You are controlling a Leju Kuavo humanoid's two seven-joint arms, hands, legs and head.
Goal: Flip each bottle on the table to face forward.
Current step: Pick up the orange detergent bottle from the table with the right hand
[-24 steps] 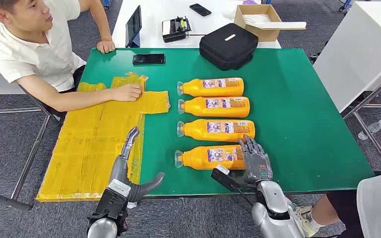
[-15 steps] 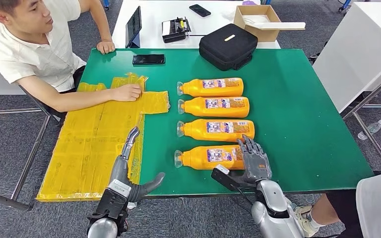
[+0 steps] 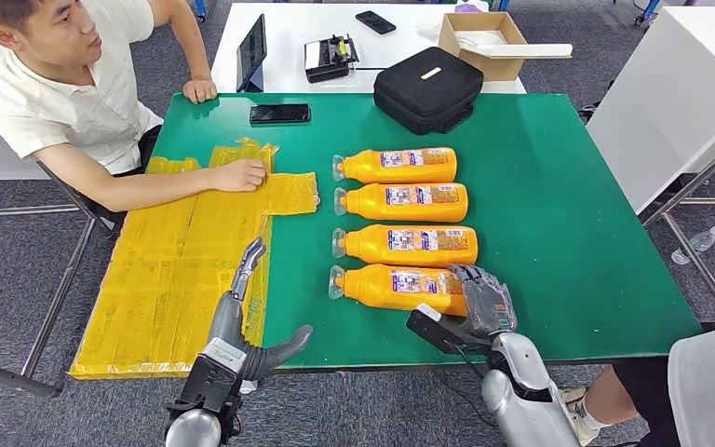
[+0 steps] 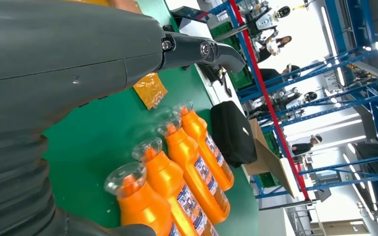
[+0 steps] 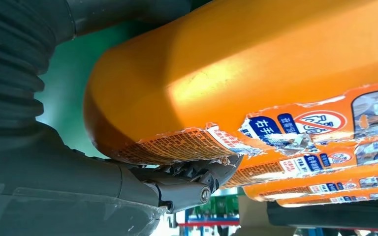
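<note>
Four orange bottles lie side by side on the green table (image 3: 559, 233), caps pointing left. My right hand (image 3: 486, 303) grips the base end of the nearest bottle (image 3: 396, 286), which sits slightly skewed and close to the second bottle (image 3: 400, 244). The right wrist view shows that nearest bottle (image 5: 256, 64) pressed against the palm, with the fingers (image 5: 187, 187) curled along its torn label. Two more bottles (image 3: 400, 200) (image 3: 396, 165) lie farther back. My left hand (image 3: 242, 317) hovers open over the front left table edge; the left wrist view shows the row of bottles (image 4: 177, 187) beyond it.
A person sits at the left with a hand (image 3: 240, 173) on the yellow sheets (image 3: 177, 261). A phone (image 3: 279, 112) and a black case (image 3: 428, 86) lie at the table's far edge. Another person's leg (image 3: 633, 391) is at the near right corner.
My right hand's fingers have curled over the nearest bottle's base. The bottle has shifted toward the second bottle and now lies skewed. My left hand has stayed put.
</note>
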